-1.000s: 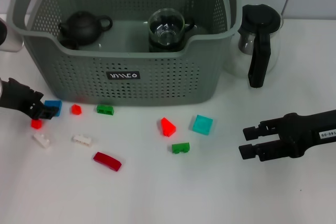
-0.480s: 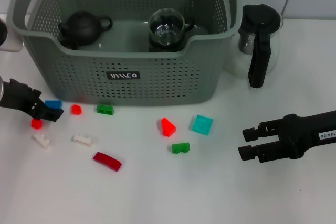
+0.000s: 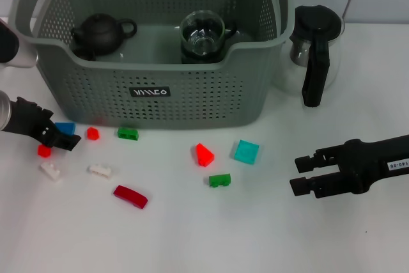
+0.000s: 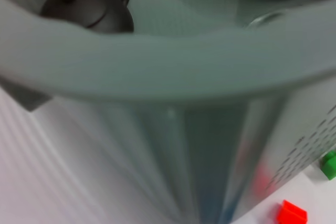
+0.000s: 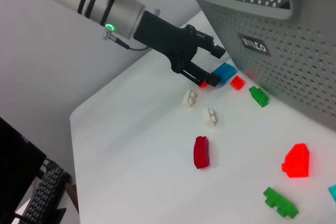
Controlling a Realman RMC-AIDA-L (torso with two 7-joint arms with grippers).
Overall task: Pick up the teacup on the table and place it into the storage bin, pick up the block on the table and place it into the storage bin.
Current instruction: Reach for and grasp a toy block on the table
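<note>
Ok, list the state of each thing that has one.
storage bin: upright, open top, holding teapot and glass cup
teapot: upright, lid on
glass cup: upright, in bin
glass jug: upright on table
left gripper: open, by blue block
right gripper: open, empty

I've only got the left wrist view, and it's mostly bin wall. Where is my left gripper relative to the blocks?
Observer: The left gripper is low over the table, off the front left corner of the bin. The blue block is right at its fingertips.
Operator: Is it gripping anything?
Observer: No. The right wrist view shows its fingers open, and the blue block lies on the table beside them.
Operator: And the right arm?
Observer: The right gripper is open and empty, over the table to the right of the teal block.
</note>
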